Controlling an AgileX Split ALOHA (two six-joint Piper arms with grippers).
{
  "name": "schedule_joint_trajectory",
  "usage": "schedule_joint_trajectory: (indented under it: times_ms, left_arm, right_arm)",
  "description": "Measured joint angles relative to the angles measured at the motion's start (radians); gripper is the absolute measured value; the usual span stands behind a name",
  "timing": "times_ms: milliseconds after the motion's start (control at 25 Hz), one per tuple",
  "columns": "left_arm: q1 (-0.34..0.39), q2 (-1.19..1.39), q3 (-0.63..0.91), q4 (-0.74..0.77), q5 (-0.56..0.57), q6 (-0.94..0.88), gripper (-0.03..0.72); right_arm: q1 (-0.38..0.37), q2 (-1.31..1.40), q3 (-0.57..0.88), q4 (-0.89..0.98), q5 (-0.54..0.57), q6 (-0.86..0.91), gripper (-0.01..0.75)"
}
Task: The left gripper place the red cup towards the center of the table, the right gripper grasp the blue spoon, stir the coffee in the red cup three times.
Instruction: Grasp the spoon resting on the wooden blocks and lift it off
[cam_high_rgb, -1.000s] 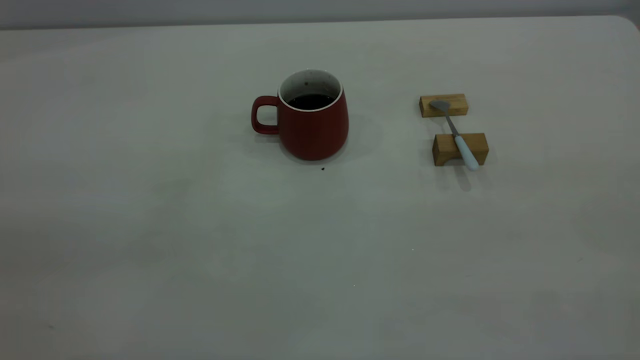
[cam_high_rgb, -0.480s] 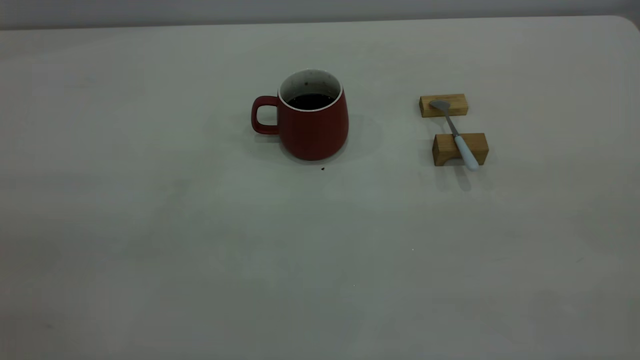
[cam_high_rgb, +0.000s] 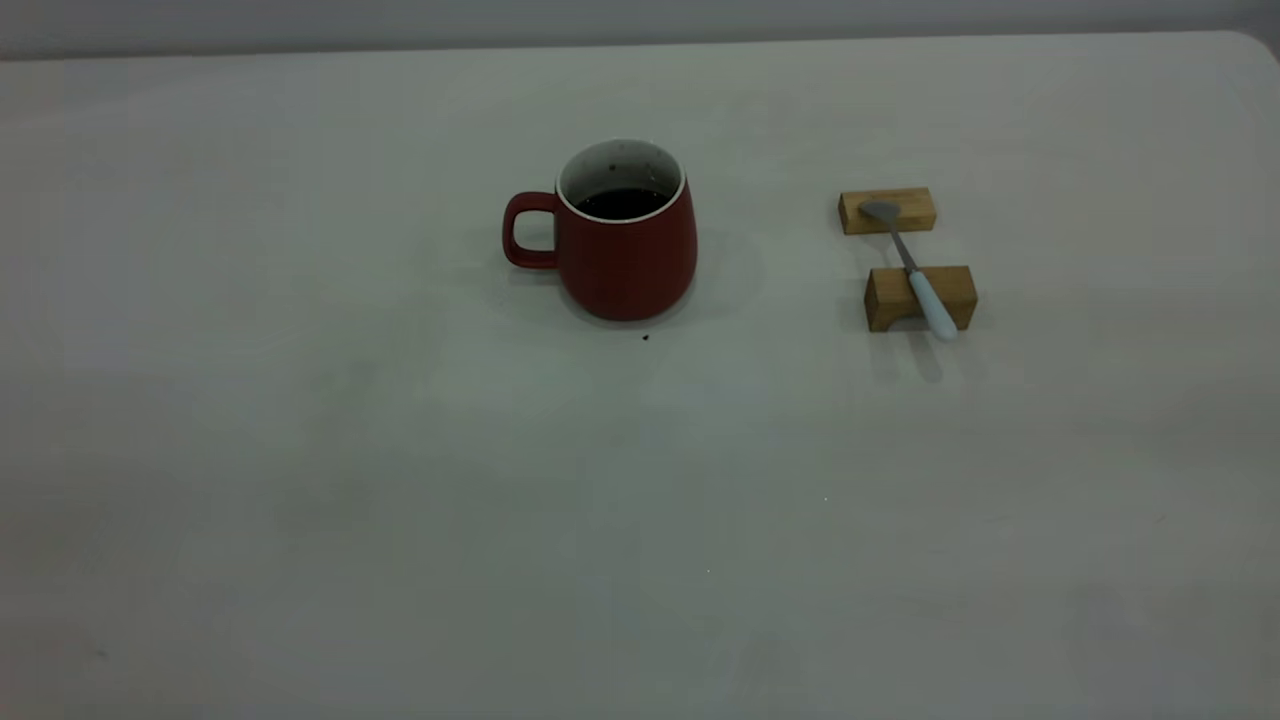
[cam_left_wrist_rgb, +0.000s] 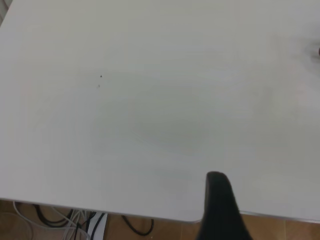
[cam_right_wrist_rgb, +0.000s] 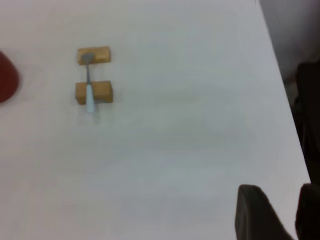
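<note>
The red cup (cam_high_rgb: 625, 255) stands upright near the middle of the table (cam_high_rgb: 400, 480), handle to the left, with dark coffee (cam_high_rgb: 622, 203) inside. To its right the blue spoon (cam_high_rgb: 915, 270) lies across two wooden blocks, bowl on the far one, pale handle over the near one. Neither arm appears in the exterior view. In the right wrist view my right gripper (cam_right_wrist_rgb: 282, 200) hangs near the table's edge, far from the spoon (cam_right_wrist_rgb: 89, 90) and the cup (cam_right_wrist_rgb: 7, 77), a gap between its two fingers, nothing held. My left gripper (cam_left_wrist_rgb: 218, 200) shows only as a dark tip over the table's edge.
Two tan wooden blocks (cam_high_rgb: 918, 215) (cam_high_rgb: 885, 298) carry the spoon. A tiny dark speck (cam_high_rgb: 645, 338) lies in front of the cup. Cables (cam_left_wrist_rgb: 75, 220) hang below the table's edge in the left wrist view. A dark object (cam_right_wrist_rgb: 307, 110) stands beyond the table's side.
</note>
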Motion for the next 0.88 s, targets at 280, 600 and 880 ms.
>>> schedule_joint_trajectory:
  times_ms: [280,600,880]
  left_arm:
    - [0.000,0.000,0.000,0.000,0.000,0.000,0.551]
    - [0.000,0.000,0.000,0.000,0.000,0.000,0.551]
    - [0.000,0.000,0.000,0.000,0.000,0.000,0.551]
  right_arm:
    - [0.000,0.345,-0.015,0.100,-0.336,-0.050,0.408]
    - [0.000,0.890,-0.124,0.447,-0.465,-0.405,0.571]
    - [0.014,1.339,-0.325,0.695,-0.413,-0.534,0.576]
